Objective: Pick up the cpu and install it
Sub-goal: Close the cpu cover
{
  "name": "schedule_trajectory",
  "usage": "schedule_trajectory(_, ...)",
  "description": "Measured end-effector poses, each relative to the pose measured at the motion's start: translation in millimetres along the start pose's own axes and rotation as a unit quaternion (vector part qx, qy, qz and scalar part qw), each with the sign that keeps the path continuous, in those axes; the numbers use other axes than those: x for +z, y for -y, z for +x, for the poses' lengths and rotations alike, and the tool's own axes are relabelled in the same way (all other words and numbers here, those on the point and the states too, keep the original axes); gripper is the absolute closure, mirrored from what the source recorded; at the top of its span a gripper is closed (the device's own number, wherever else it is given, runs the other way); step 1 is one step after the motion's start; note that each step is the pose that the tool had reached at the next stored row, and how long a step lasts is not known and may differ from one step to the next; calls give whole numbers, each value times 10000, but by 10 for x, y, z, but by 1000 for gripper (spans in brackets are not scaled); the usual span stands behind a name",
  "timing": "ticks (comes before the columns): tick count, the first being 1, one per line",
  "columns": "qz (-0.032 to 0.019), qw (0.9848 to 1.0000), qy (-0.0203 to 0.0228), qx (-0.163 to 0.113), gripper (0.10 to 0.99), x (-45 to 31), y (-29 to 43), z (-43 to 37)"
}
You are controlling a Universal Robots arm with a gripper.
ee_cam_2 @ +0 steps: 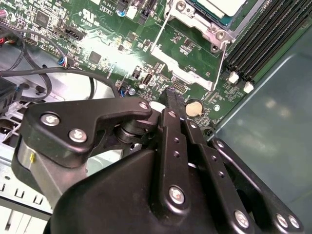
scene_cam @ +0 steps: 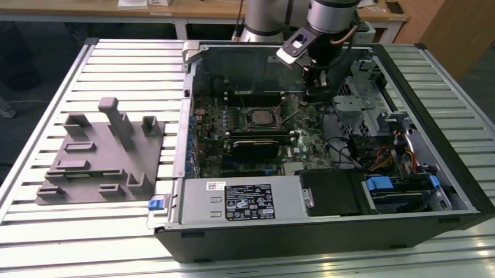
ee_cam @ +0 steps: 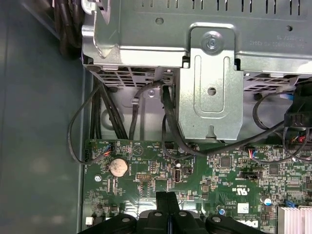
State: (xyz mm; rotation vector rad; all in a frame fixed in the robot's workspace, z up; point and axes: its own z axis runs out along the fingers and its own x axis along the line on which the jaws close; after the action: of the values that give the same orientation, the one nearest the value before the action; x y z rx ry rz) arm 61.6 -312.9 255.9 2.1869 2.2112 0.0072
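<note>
The cpu (scene_cam: 261,118) shows its silver top inside the socket frame near the middle of the green motherboard (scene_cam: 309,145), within the open computer case. The second wrist view catches the cpu (ee_cam_2: 219,6) at the picture's edge, with a bright metal socket frame (ee_cam_2: 187,63) next to it. My gripper (scene_cam: 318,91) hangs over the board to the exterior view's right of the socket, apart from the cpu. Its black fingers (ee_cam_2: 170,105) are pressed together with nothing between them. In the first wrist view the gripper (ee_cam: 168,202) points down at the board near a coin cell (ee_cam: 118,167).
A metal drive cage (ee_cam: 209,73) with loose black cables (ee_cam: 165,122) stands close to the gripper. A black block (scene_cam: 259,145) lies on the board below the socket. The power supply (scene_cam: 240,200) fills the case front. A grey fixture (scene_cam: 101,156) sits on the slatted table at the exterior view's left.
</note>
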Motion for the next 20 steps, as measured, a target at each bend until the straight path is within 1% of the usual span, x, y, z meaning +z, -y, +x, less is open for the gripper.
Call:
schedule_trajectory(16, 36, 10000, 0, -1, 980, 62, 30, 1)
schedule_trajectory(20, 40, 10000, 0, -1, 980, 73, 48, 2)
